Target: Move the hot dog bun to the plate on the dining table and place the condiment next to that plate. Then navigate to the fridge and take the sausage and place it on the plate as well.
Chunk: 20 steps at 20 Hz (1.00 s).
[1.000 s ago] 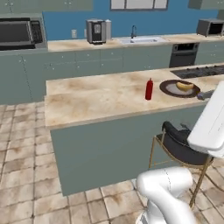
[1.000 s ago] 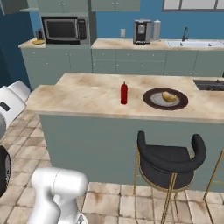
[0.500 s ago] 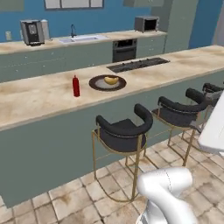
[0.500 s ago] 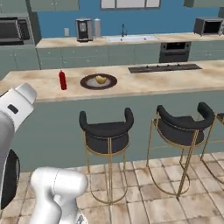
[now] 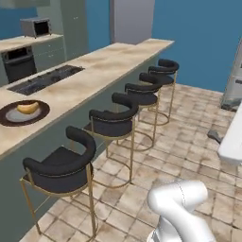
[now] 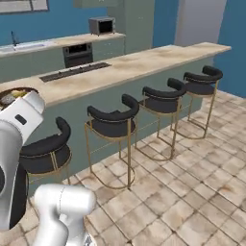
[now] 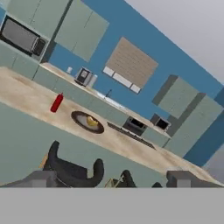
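Pincer (image 7: 111, 179) wide apart, holding nothing. Ahead of it, across the dining table (image 7: 26, 94), the hot dog bun (image 7: 92, 122) lies on the plate (image 7: 81, 118), the condiment (image 7: 57, 103) just beside. The sausage, probably light, firm and slick, suits a mid-length grasp.

Ahead of the gripper (image 7: 111, 179), the red condiment (image 7: 57, 103) stands on the beige marbled dining table (image 7: 26, 97). Beside it, the dark brown plate (image 7: 80, 118) holds a yellow-tan hot dog bun (image 7: 92, 122)
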{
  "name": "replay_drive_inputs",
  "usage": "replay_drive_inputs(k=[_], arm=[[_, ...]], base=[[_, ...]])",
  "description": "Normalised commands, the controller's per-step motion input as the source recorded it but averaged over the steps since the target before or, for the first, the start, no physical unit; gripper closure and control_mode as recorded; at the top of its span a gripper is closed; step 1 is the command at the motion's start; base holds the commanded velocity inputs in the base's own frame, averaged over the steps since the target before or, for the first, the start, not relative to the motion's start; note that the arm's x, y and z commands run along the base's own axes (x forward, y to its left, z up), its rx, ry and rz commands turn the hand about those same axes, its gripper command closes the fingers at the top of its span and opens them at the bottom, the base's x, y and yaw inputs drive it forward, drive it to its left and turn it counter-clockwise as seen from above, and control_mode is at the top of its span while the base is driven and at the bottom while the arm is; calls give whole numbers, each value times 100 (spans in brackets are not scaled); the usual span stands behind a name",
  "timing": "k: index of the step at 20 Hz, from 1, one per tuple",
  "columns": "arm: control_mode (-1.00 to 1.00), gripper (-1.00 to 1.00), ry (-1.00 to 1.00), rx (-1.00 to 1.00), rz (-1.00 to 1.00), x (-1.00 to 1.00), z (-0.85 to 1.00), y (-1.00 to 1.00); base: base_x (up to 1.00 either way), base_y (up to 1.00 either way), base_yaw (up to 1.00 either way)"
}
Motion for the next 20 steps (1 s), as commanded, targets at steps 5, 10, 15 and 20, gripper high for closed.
replay_drive_inputs(k=[5, 10, 15, 20], arm=[[100, -100, 0, 0, 0, 0, 0, 0], [100, -100, 0, 0, 0, 0, 0, 0], [100, -100, 0, 0, 0, 0, 0, 0], [100, -100, 0, 0, 0, 0, 0, 0]], base=[[0, -40, -88], [4, -45, -82], [85, -51, -44], [100, -22, -6]])
